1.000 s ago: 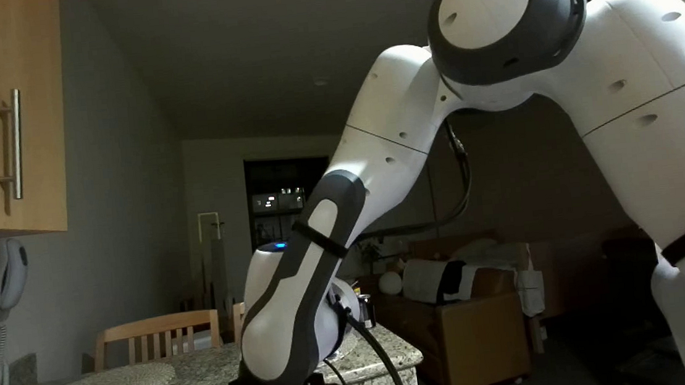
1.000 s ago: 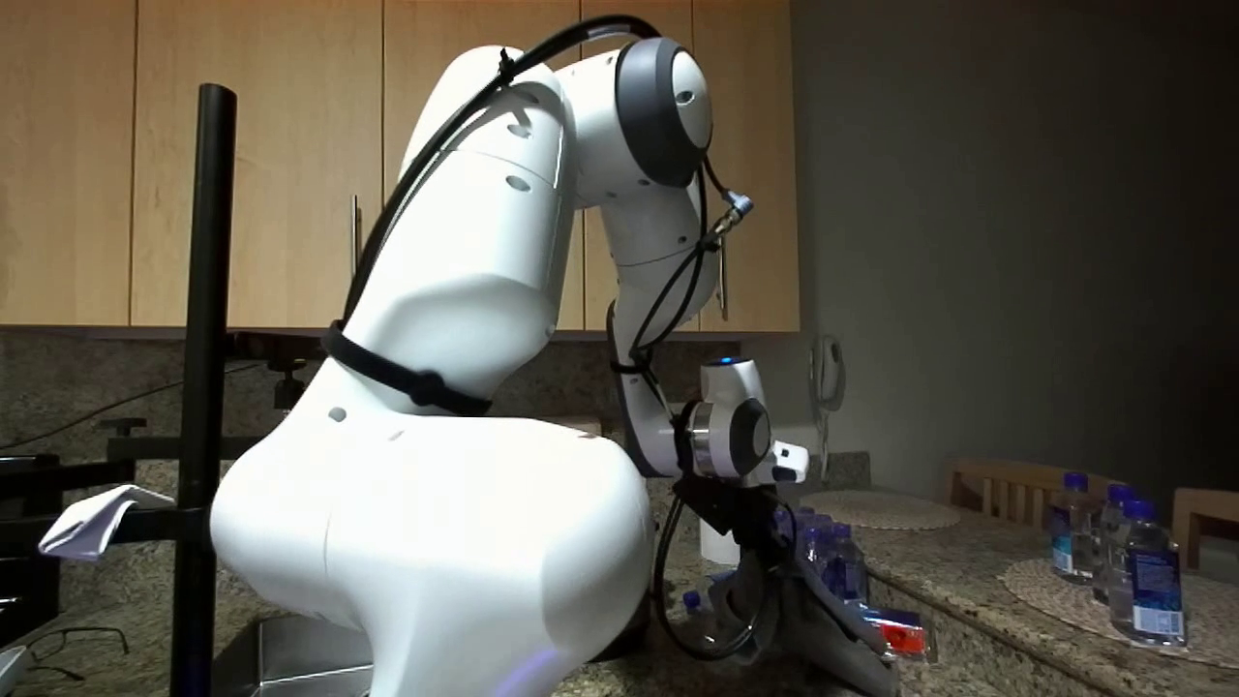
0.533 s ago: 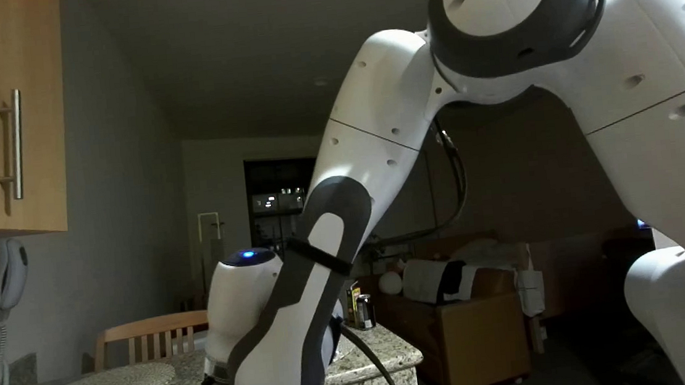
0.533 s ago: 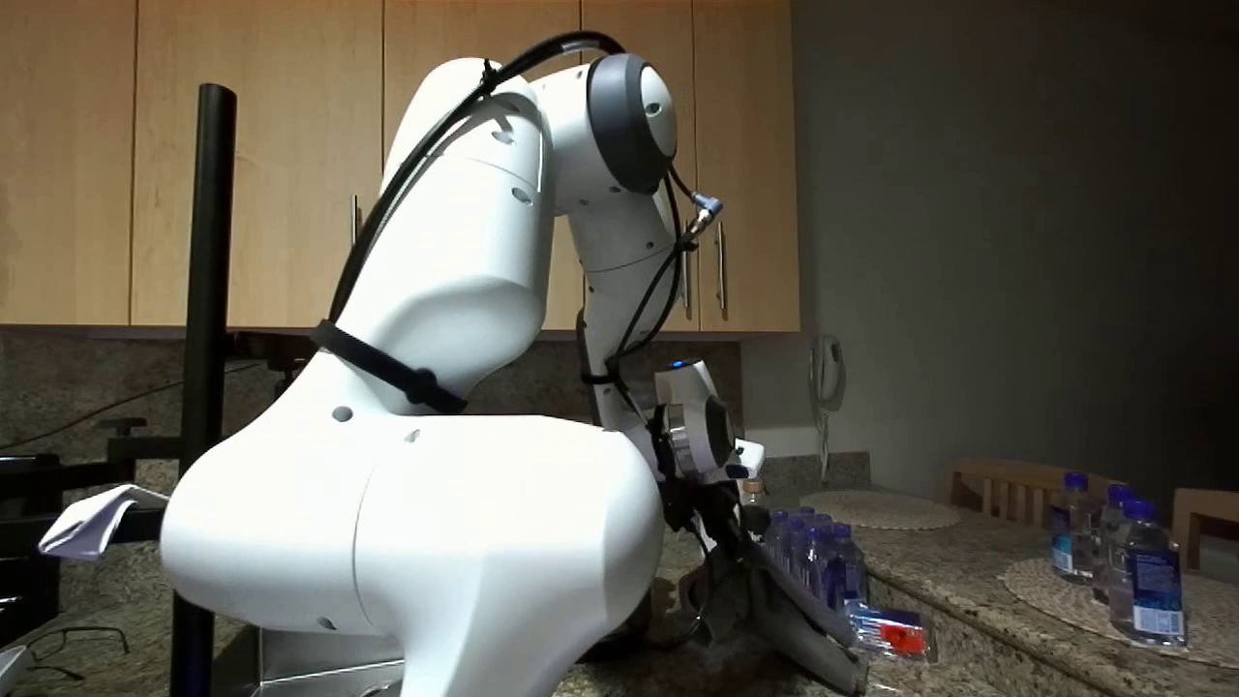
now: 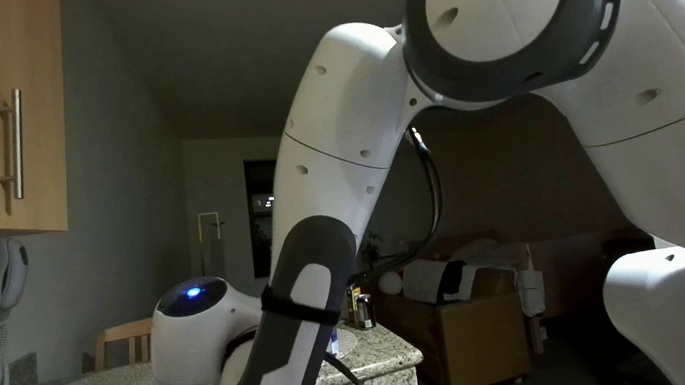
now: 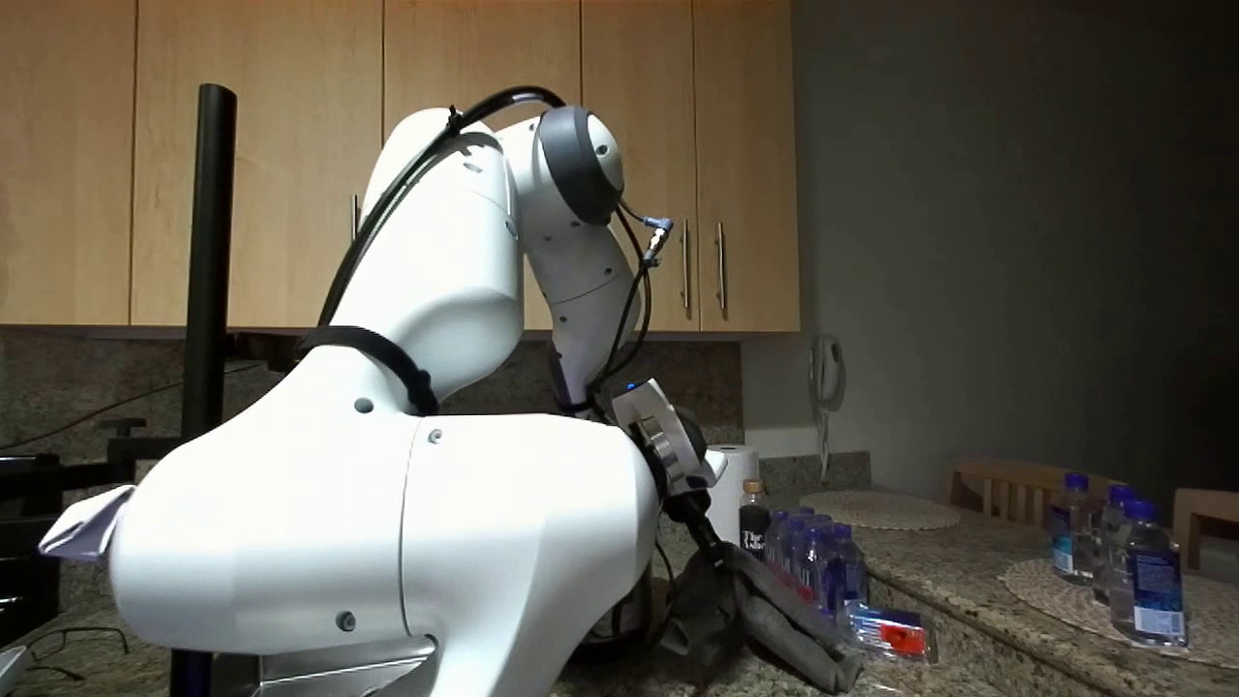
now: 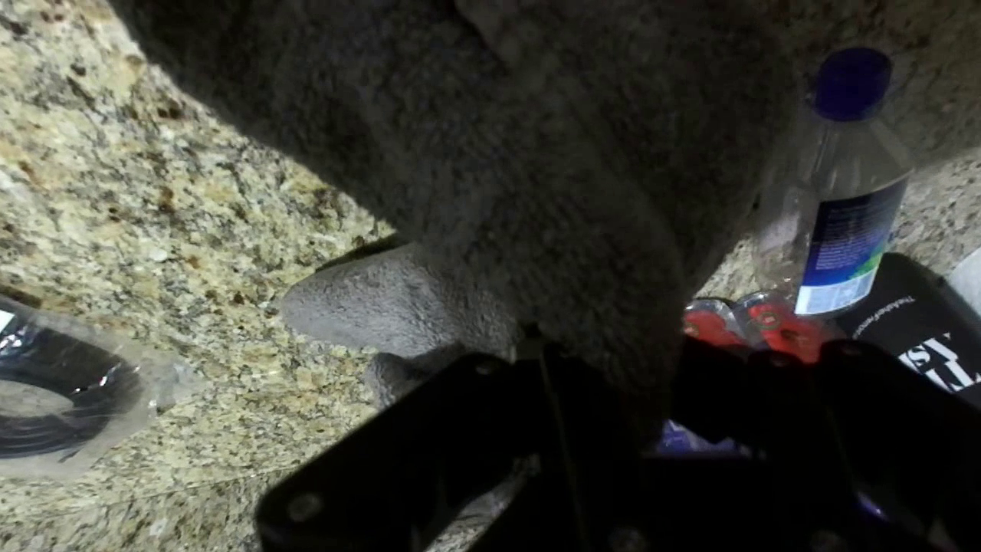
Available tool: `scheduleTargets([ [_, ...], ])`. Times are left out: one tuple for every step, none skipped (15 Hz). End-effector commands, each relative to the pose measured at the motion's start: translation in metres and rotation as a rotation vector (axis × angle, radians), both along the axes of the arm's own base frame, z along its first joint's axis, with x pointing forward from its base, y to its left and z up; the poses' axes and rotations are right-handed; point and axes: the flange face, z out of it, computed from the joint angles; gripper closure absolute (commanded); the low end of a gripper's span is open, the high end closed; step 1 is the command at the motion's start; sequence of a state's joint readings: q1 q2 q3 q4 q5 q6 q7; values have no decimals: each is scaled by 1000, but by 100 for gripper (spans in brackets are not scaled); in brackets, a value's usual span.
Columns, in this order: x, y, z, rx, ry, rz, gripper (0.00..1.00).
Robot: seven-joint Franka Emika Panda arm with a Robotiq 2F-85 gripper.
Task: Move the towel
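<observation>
The grey towel hangs bunched from my gripper in an exterior view. Its lower folds reach down to the granite counter. In the wrist view the towel fills the upper middle, dark and close to the camera. The gripper comes in from the bottom there, with towel cloth pinched between its dark fingers. Part of the towel also shows lower, lying left of the fingers. In the exterior view with the sofa, the gripper and towel are out of view below the frame.
Several blue-capped bottles stand close behind the towel, beside a black bottle and a paper roll. A red-and-blue package lies near the towel's end. More bottles stand on a raised ledge. A clear-wrapped black item lies on the counter.
The arm has folded back and the hand has tilted, moving left in both exterior views with the towel still held. The towel's lower end has slid left, uncovering more of the bottles.
</observation>
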State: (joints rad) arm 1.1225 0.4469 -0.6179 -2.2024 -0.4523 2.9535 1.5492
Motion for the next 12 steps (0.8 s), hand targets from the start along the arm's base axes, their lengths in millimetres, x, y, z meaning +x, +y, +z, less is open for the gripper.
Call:
scheduleTargets([
  [-2, 4, -5, -5, 3, 3, 85],
  [-3, 7, -8, -10, 5, 5, 85],
  [-3, 7, -10, -13, 5, 6, 85],
  [-3, 7, -10, -13, 4, 5, 90],
  [-3, 6, -9, -15, 4, 2, 90],
  [-3, 5, -9, -17, 5, -2, 90],
  [-3, 5, -8, -17, 6, -4, 90],
  [-2, 4, -7, -18, 5, -7, 88],
  [-1, 3, -6, -21, 5, -9, 89],
  [2, 1, -5, -28, 3, -18, 86],
  [4, -1, -5, -31, 5, -22, 60],
  [6, -4, -3, -34, 7, -30, 59],
])
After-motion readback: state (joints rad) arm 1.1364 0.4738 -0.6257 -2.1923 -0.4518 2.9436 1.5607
